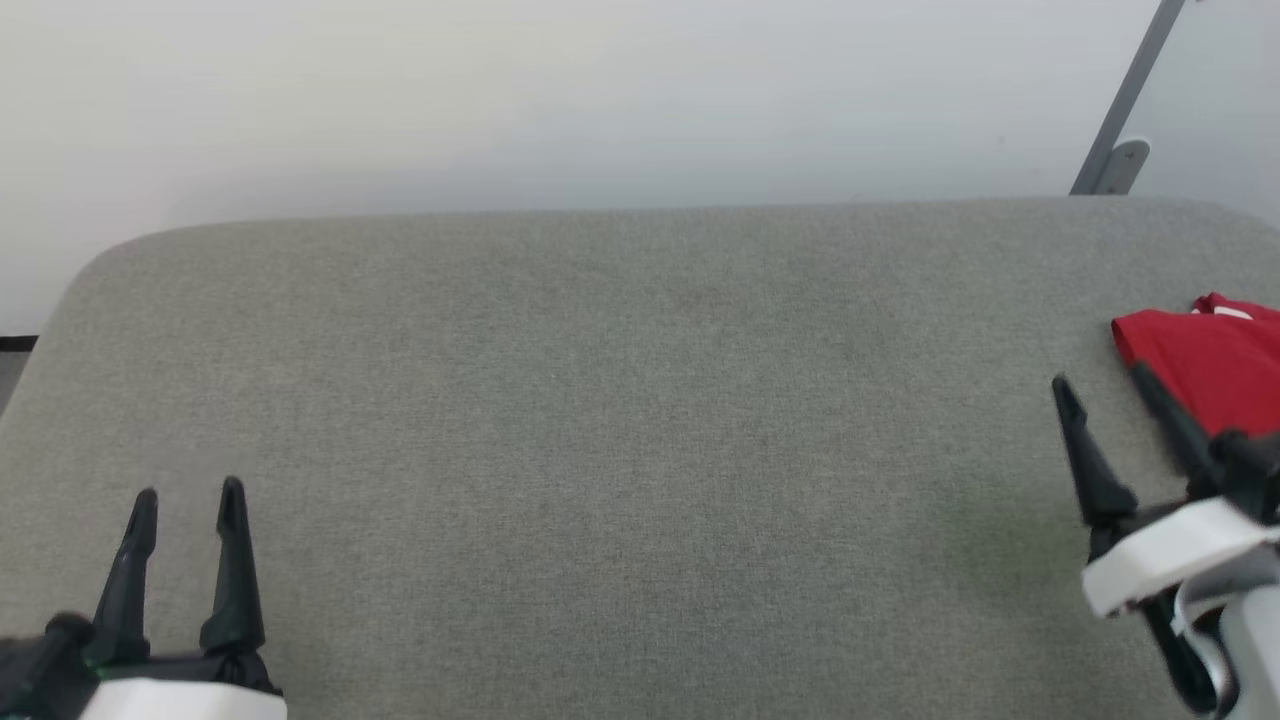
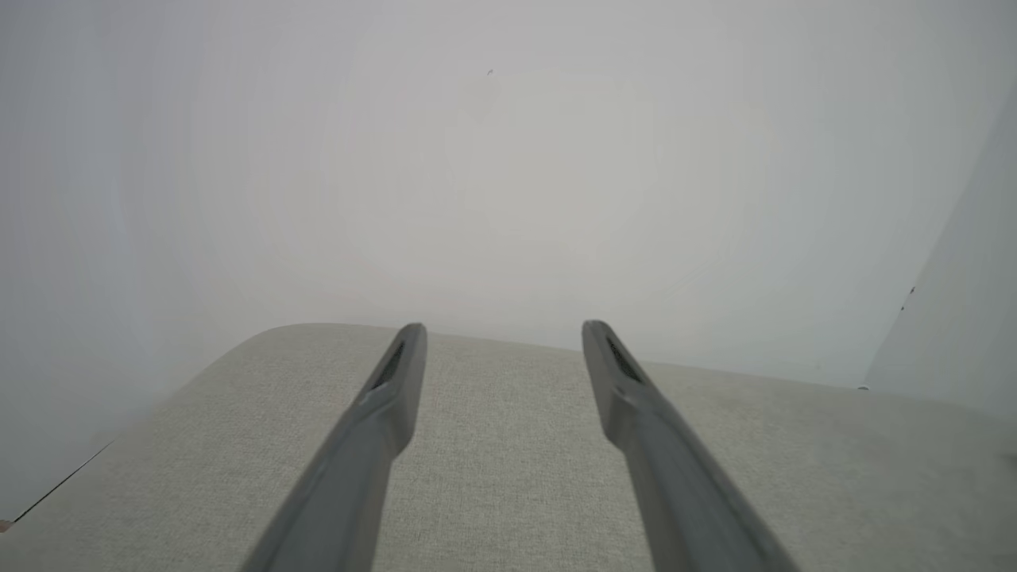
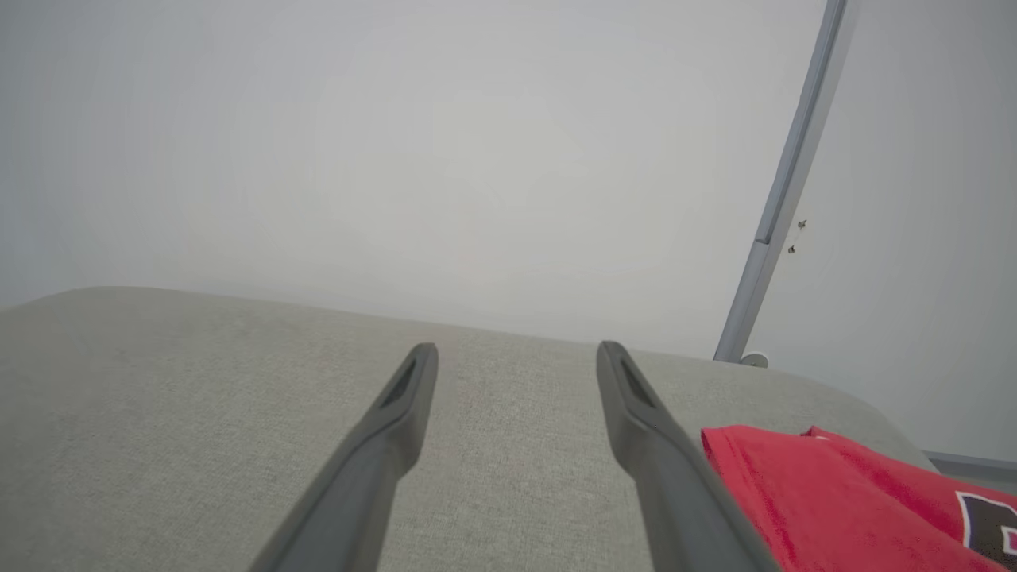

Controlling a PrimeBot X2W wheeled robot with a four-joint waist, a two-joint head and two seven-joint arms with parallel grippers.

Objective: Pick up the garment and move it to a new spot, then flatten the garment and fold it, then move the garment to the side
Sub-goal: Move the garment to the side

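The garment, a red shirt, lies folded at the far right edge of the grey padded table, partly cut off by the head view. In the right wrist view the garment shows a bit of black-and-white lettering at the lower right. My right gripper stands open just left of it, one finger overlapping the red fabric's near edge, nothing between the fingers. My right gripper points toward the table's far edge. My left gripper is open at the lower left, far from the garment, above bare table.
A white wall runs behind the table. A slanted grey metal pole with a small bracket rises behind the far right corner. The table's far corners are rounded.
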